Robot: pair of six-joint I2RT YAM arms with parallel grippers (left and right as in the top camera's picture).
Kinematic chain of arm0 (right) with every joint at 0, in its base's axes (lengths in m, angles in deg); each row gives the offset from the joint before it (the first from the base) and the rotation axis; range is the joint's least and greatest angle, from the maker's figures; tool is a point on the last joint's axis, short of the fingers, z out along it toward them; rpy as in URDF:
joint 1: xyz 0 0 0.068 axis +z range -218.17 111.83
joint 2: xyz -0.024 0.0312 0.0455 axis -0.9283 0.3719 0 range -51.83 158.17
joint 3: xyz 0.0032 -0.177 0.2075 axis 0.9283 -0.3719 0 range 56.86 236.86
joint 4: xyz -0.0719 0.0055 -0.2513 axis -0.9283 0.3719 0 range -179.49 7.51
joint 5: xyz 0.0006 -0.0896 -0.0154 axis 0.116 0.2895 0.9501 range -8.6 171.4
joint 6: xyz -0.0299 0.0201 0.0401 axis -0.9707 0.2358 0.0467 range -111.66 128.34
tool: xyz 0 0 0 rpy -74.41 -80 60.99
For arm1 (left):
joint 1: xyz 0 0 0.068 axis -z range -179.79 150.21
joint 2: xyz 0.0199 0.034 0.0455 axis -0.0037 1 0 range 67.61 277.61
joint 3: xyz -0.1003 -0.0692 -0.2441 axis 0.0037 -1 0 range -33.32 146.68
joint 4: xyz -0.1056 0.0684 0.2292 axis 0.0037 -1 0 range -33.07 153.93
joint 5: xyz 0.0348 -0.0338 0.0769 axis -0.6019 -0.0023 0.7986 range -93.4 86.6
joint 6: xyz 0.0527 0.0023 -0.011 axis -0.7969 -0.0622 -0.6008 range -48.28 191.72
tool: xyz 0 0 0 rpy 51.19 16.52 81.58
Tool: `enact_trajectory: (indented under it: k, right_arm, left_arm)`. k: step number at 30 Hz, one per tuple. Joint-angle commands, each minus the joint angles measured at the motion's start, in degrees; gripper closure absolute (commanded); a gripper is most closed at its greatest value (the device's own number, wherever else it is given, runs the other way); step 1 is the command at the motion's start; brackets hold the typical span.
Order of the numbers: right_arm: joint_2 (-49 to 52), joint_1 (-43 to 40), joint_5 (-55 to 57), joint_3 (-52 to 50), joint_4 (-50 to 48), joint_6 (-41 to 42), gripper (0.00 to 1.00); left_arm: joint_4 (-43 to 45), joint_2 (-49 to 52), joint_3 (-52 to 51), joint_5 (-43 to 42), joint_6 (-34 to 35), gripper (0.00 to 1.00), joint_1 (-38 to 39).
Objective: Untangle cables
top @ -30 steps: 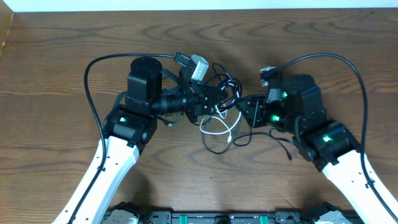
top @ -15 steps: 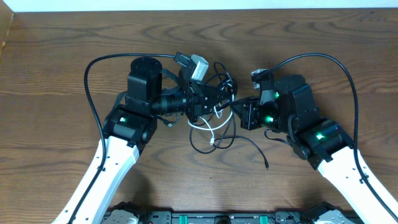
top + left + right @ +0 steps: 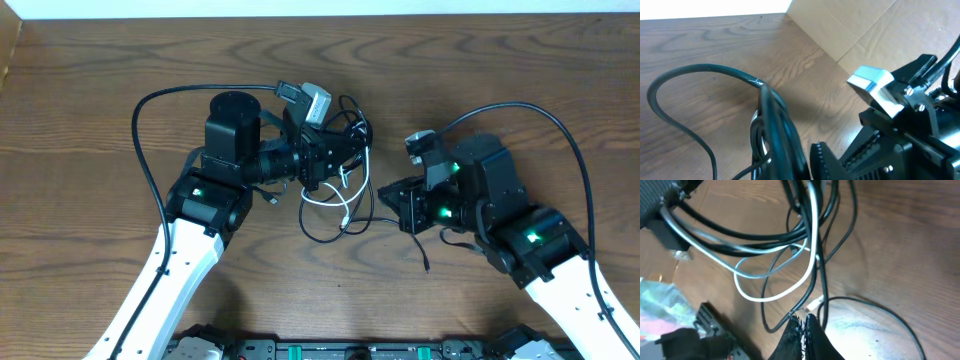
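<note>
Right up close in the right wrist view, the right end effector (image 3: 802, 326) is pinched tight, with its two tips pressed together. A black cord (image 3: 821, 280) runs down just beside the tips. I cannot tell if it is caught between them. A little farther on, the white cord (image 3: 774, 296) hangs in a loose loop above the tabletop (image 3: 900, 240). Past that, more black and pale cords cross each other in a bundle. Their far ends are cut off at the top edge.

From above, the cables (image 3: 330, 215) hang in a messy bundle above the middle of the tabletop, between the two arms. One black tail (image 3: 420, 250) pokes out near the right arm. The top of the bundle is lifted up around the left end effector (image 3: 345, 150), and cords hide its tips. Its own view is dark and blurry up close, but the end effector is slightly open. Far behind it is brown cardboard (image 3: 855, 25).
</note>
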Motion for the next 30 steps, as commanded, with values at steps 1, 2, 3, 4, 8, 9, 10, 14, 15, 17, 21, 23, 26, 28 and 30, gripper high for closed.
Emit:
enact_trajectory:
  k: [1, 2, 3, 4, 8, 9, 10, 14, 15, 17, 21, 23, 26, 28, 30]
  right_arm:
    - [-0.4, 0.2, 6.4, 0.2, -0.3, 3.6, 0.91]
    - [-0.4, 0.1, 7.6, 0.2, -1.0, 4.7, 0.85]
    - [-0.4, 0.0, 7.8, 0.2, -2.8, 4.7, 0.76]
    - [-0.4, 0.0, 7.9, 0.2, -3.8, 4.7, 0.66]
    - [-0.3, 0.1, 7.7, 0.2, -6.8, 4.7, 0.48]
    - [-0.3, 0.1, 7.7, 0.2, -7.1, 4.8, 0.44]
    - [-0.2, 0.1, 7.7, 0.2, -7.4, 5.2, 0.43]
    - [1.6, 0.1, 8.6, 0.2, -8.4, 7.3, 0.42]
    - [2.4, 0.1, 9.0, 0.2, -8.6, 8.1, 0.44]
    - [4.1, 0.1, 9.8, 0.2, -8.9, 9.6, 0.45]
    - [7.5, 0.0, 9.8, 0.2, -12.9, 10.3, 0.75]
    - [7.6, 0.0, 9.8, 0.2, -15.0, 10.3, 0.87]
    - [7.1, 0.0, 9.5, 0.2, -17.6, 10.3, 0.74]
    - [6.7, 0.0, 9.2, 0.2, -17.7, 10.2, 0.46]
    - [6.1, -0.1, 9.2, 0.2, -16.5, 9.6, 0.41]
  left_arm:
    - [0.5, -0.6, 1.0, -1.5, -0.1, 0.89, -0.3]
    - [0.5, -0.6, 1.0, -3.1, -0.1, 0.89, -0.3]
    - [0.5, -0.6, 1.0, -5.1, -0.1, 0.89, -0.3]
    - [0.5, -0.6, 1.0, -6.4, -0.1, 0.89, -0.3]
    - [0.5, -0.6, 1.0, -9.3, -0.1, 0.89, -0.3]
    - [0.5, -0.6, 1.0, -9.9, -0.1, 0.89, -0.3]
    - [0.6, -0.6, 1.0, -10.5, -0.1, 0.89, -0.3]
    - [3.1, -0.6, 1.0, -16.0, -0.1, 0.89, -0.3]
    - [4.5, -0.6, 1.0, -18.3, -0.1, 0.89, -0.3]
    - [7.6, -0.6, 1.0, -23.0, 0.0, 0.89, -0.3]
    - [10.4, -0.6, 1.0, -27.0, 2.5, 0.90, -0.3]
    - [10.4, -0.6, 1.0, -27.8, 2.5, 0.92, -0.3]
    - [10.4, -0.6, 1.0, -28.4, 2.5, 0.92, -0.3]
    - [10.4, -0.6, 1.0, -28.4, 2.5, 0.92, -0.3]
    - [10.7, -0.6, 1.0, -28.2, 2.5, 0.92, -0.3]
